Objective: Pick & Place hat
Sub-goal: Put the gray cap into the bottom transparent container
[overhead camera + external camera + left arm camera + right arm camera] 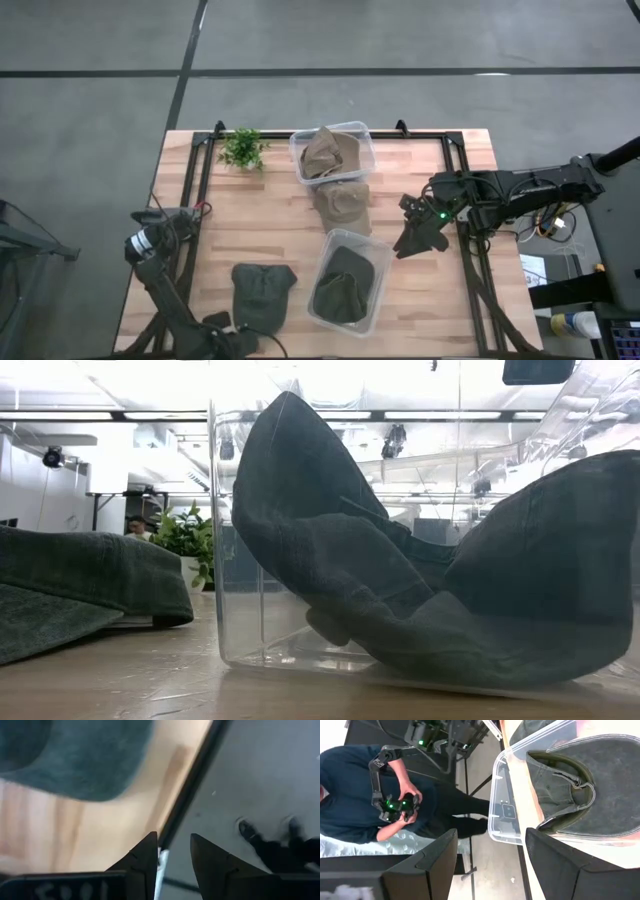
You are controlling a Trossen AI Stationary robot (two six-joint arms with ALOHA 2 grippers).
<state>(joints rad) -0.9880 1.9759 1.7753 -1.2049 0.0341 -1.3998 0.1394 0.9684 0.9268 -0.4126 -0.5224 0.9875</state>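
Note:
In the high view a dark green hat [262, 293] lies flat on the wooden table near its near edge; it shows in the low view too [80, 590]. A second dark green hat [343, 285] sits inside the near clear bin [377, 300]. One tan hat [343, 205] lies on the table, and another tan hat [328, 153] fills the far clear bin [366, 133]. My left gripper [172, 836] hovers open over the table's near edge beside the loose green hat [75, 755]. My right gripper [490, 832] is open to the right of the near bin [505, 812].
A small potted plant [242, 148] stands at the far left of the table. A black frame rail [192, 785] runs along the table edge. A person holding controllers [395, 795] stands beyond the table. Bare wood lies left of the loose green hat.

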